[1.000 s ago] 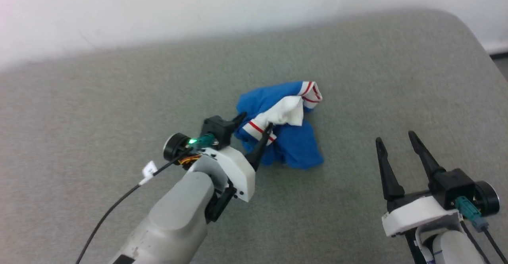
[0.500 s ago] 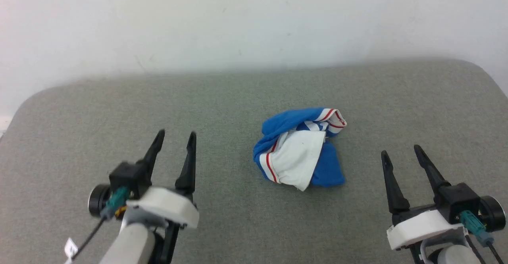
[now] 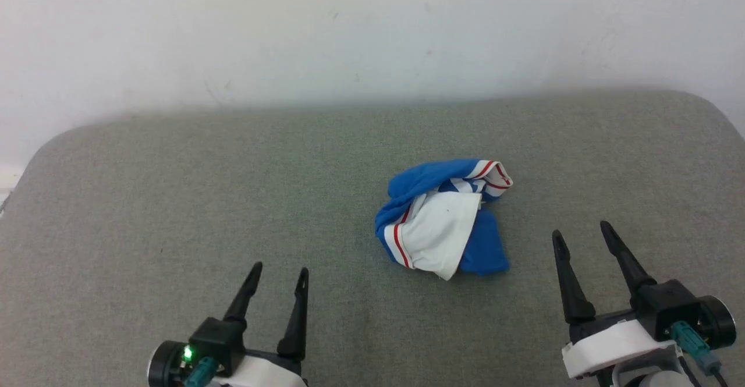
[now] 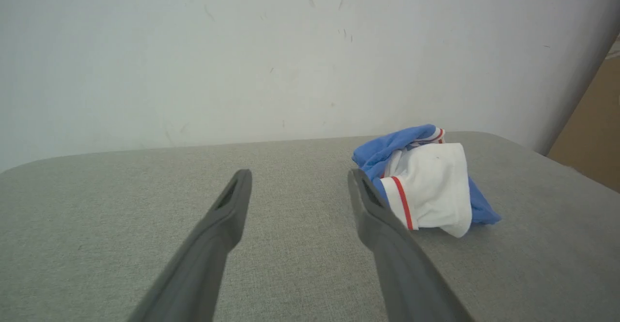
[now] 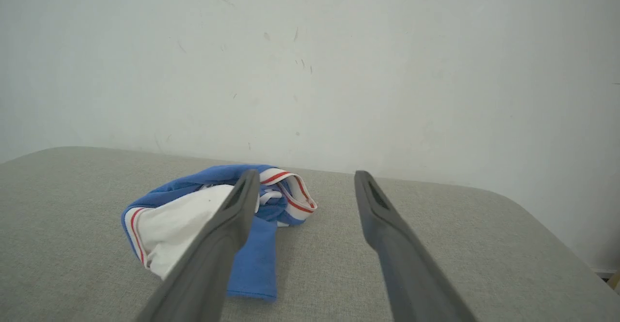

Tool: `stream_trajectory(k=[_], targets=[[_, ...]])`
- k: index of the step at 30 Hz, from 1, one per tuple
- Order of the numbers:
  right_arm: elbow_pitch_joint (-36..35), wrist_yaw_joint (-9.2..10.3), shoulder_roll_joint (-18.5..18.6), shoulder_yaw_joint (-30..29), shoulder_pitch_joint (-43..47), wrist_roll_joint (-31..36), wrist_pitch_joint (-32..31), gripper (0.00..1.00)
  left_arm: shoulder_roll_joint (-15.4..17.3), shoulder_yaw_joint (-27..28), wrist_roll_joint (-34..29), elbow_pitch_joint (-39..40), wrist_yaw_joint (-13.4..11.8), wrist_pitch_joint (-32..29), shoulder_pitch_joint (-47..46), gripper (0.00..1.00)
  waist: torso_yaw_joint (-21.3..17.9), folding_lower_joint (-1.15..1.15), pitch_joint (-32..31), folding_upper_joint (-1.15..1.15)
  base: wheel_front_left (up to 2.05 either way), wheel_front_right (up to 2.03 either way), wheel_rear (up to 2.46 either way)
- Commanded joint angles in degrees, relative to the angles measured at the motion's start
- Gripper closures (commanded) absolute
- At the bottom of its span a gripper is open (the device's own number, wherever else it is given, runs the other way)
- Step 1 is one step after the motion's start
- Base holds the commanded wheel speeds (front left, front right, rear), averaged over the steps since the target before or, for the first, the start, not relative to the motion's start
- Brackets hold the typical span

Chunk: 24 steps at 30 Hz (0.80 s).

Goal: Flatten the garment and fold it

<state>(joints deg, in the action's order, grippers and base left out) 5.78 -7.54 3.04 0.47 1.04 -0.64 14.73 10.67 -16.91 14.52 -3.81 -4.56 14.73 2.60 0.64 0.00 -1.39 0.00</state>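
Head view: shirt (image 3: 442, 224) bunched up near the padded table's (image 3: 174, 201) middle, flattening and folding all undone; left gripper (image 3: 279, 268) and right gripper (image 3: 582, 230) gape empty.

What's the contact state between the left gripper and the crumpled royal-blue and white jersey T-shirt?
Apart. Head view: bare grey padded surface separates the open left gripper from the royal-blue and white jersey T-shirt.

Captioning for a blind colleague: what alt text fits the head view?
A crumpled blue-and-white jersey T-shirt lies bunched on a grey padded surface before a white wall. The left gripper and right gripper stand open lower left and lower right, clear of it.
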Motion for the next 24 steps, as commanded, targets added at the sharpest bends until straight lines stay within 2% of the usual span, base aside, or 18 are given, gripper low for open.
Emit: stream_trajectory(k=[1,5,10,18,24], targets=[[-0.12,0.05,-0.16,0.26,0.47,-0.16,0.27,0.0,-0.47,-0.26,-0.53,-0.61,0.56,0.27,0.13,0.0,-0.09,0.0,0.36,0.0,0.0,0.0,0.0],[-0.09,0.05,-0.16,0.74,-0.12,-0.11,0.27,0.0,-1.3,0.02,-1.35,-1.42,1.47,0.27,-1.46,0.0,-0.58,0.0,1.4,0.0,0.0,0.0,0.0],[-0.25,0.05,-0.16,0.88,-0.91,0.05,0.27,0.0,-1.79,-3.45,-3.4,-3.2,4.47,-0.47,-5.33,0.0,-1.18,0.0,4.08,0.0,0.0,0.0,0.0],[-0.19,0.05,-0.16,1.18,-3.11,0.26,0.27,0.0,-4.89,-10.58,-3.6,-11.18,9.1,-15.35,-18.12,0.0,-4.25,0.0,9.6,0.0,0.0,0.0,0.0],[-0.15,0.05,-0.16,1.34,-4.61,-0.16,0.27,0.0,-5.92,-13.7,-4.49,-15.57,10.18,-23.47,-27.55,0.0,-7.08,0.0,12.6,0.0,0.0,0.0,0.0]])
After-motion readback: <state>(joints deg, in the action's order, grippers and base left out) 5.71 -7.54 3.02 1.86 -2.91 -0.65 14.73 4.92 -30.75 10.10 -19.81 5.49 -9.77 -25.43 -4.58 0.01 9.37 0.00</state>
